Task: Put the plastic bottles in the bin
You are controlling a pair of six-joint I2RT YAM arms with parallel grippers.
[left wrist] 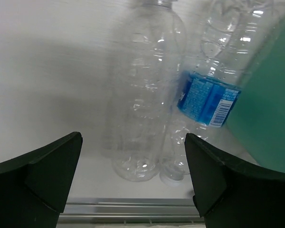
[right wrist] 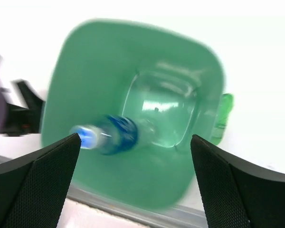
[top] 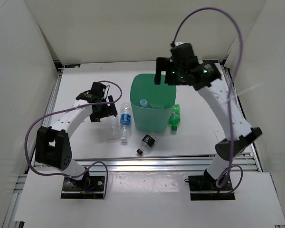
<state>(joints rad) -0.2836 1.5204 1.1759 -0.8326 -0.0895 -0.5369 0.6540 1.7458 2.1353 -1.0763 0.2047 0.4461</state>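
The mint-green bin (top: pixel 151 124) stands mid-table with a blue-labelled clear bottle (top: pixel 143 102) inside; the right wrist view shows that bottle (right wrist: pixel 109 135) blurred inside the bin (right wrist: pixel 133 185). My right gripper (top: pixel 163 71) is open and empty above the bin's far rim. My left gripper (top: pixel 104 108) is open and empty, left of the bin, over a plain clear bottle (left wrist: pixel 142 95) and a blue-labelled bottle (left wrist: pixel 206 97) lying side by side (top: pixel 125 121). A green bottle (top: pixel 175 117) lies against the bin's right side. A short black-labelled bottle (top: pixel 146 144) lies in front of the bin.
White walls enclose the table on the left, back and right. The aluminium front rail (top: pixel 147 164) runs along the near edge. The right arm's purple cable (top: pixel 213 14) loops high above the bin.
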